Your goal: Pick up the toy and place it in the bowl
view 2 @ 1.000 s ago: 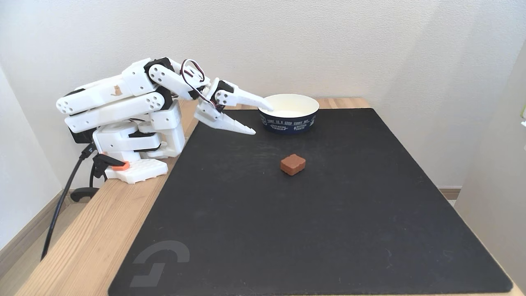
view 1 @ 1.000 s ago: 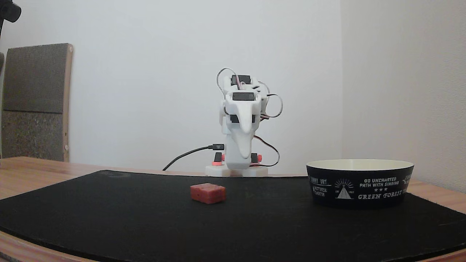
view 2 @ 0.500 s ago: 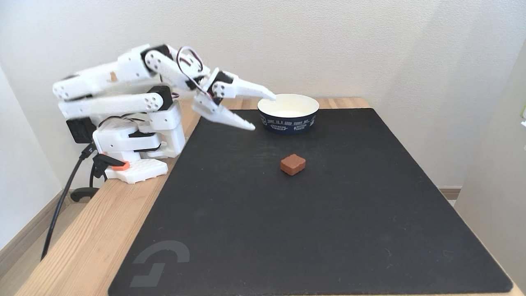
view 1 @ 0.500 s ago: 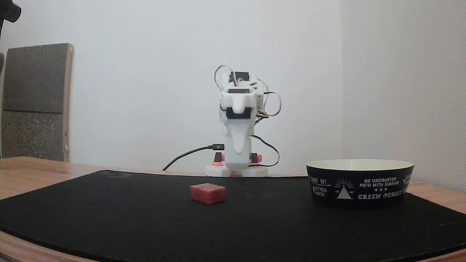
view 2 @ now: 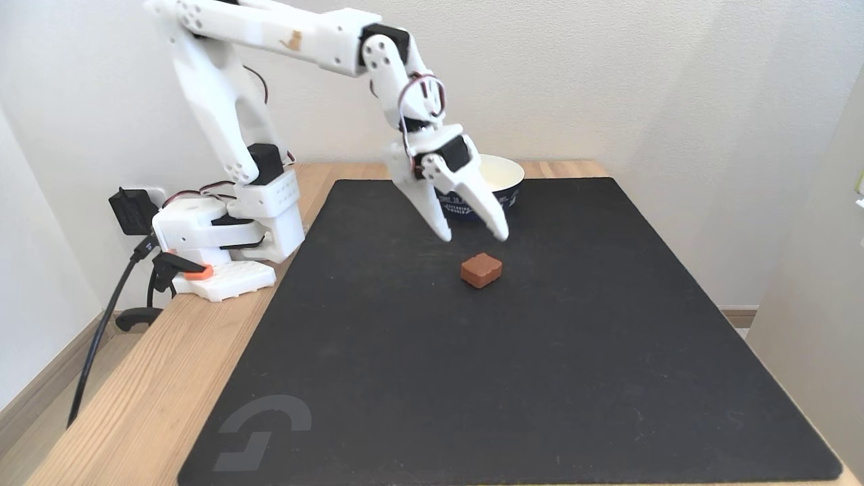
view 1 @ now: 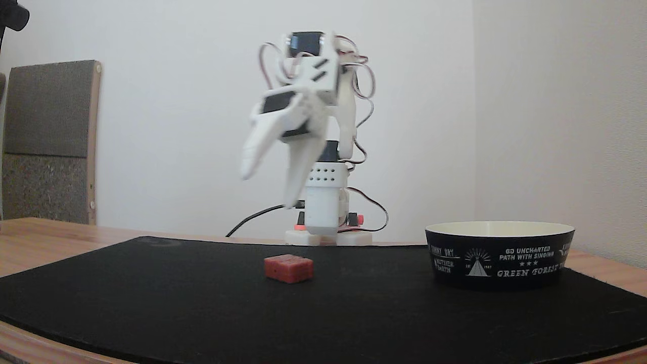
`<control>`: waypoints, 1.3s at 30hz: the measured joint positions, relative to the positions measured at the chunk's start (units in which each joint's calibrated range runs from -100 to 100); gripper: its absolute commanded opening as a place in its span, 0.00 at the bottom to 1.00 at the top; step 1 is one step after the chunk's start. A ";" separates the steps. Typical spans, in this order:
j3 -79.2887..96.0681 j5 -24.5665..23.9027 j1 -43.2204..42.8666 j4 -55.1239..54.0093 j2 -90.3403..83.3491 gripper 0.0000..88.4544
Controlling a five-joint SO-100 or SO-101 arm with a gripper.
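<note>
The black mat [view 2: 540, 378] is being occupied at its far edge by the bowl [view 2: 503, 177], while the gripper [view 2: 472, 236] is being held above the mat with its jaws spread wide and empty. The toy [view 2: 481, 270] is lying flat on the mat just below and in front of the fingertips, well apart from the bowl; it is being judged small, light and stiff, and best pinched across two opposite flat sides.

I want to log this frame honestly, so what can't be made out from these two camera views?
- Bowl inside: hidden by its own wall in a fixed view.
- Bowl near side and print: covered by the gripper in a fixed view.
- Gripper fingers: motion-blurred in a fixed view.
- Toy dots: too small in a fixed view.
</note>
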 measured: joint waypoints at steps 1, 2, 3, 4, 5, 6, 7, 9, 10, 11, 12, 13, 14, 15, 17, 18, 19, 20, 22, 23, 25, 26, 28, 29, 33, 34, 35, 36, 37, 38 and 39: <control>-1.23 0.05 -0.17 0.17 1.42 0.37; -3.02 -0.51 -0.33 1.86 2.91 0.37; -5.29 -1.24 -0.25 3.21 5.00 0.37; -7.94 -2.21 0.33 5.32 7.99 0.37; -8.50 -2.52 0.50 5.99 8.83 0.37; -9.83 -2.88 0.50 6.50 9.99 0.37; -10.96 -3.19 0.33 6.67 11.16 0.37; -12.19 -3.66 -0.08 8.10 13.99 0.37; -12.47 -3.66 -0.08 8.10 14.40 0.37; -13.13 -3.91 0.08 8.10 15.40 0.37; -13.98 -4.17 0.17 8.10 16.90 0.37; -14.45 -4.48 0.00 8.10 18.32 0.37; -15.21 -4.53 -0.75 8.10 20.40 0.37; -15.59 -4.58 -1.25 8.10 20.82 0.37; -17.38 -5.25 -2.25 7.94 22.56 0.37; -17.76 -5.71 -2.66 8.19 23.06 0.37; -18.71 -6.49 -3.41 8.44 23.31 0.37; -19.08 -6.69 -3.83 8.44 23.40 0.37; -19.93 -7.52 -5.66 9.29 23.48 0.37; -20.31 -7.93 -7.41 9.46 23.48 0.37; -20.31 -8.19 -7.32 9.46 24.06 0.37; -20.31 -8.29 -7.16 9.46 24.73 0.37; -21.07 -8.34 -7.82 9.46 26.64 0.37; -21.16 -8.34 -7.91 9.46 26.81 0.37; -24.66 -8.34 -7.32 9.88 30.72 0.37; -25.13 -8.34 -7.32 9.88 30.89 0.37; -25.89 -8.34 -7.41 9.88 31.39 0.37; -26.17 -8.34 -7.57 9.71 31.64 0.37; -26.17 -8.34 -7.74 9.88 31.64 0.37; -26.36 -8.34 -7.82 9.88 31.64 0.37; -26.55 -8.34 -7.82 9.88 31.64 0.37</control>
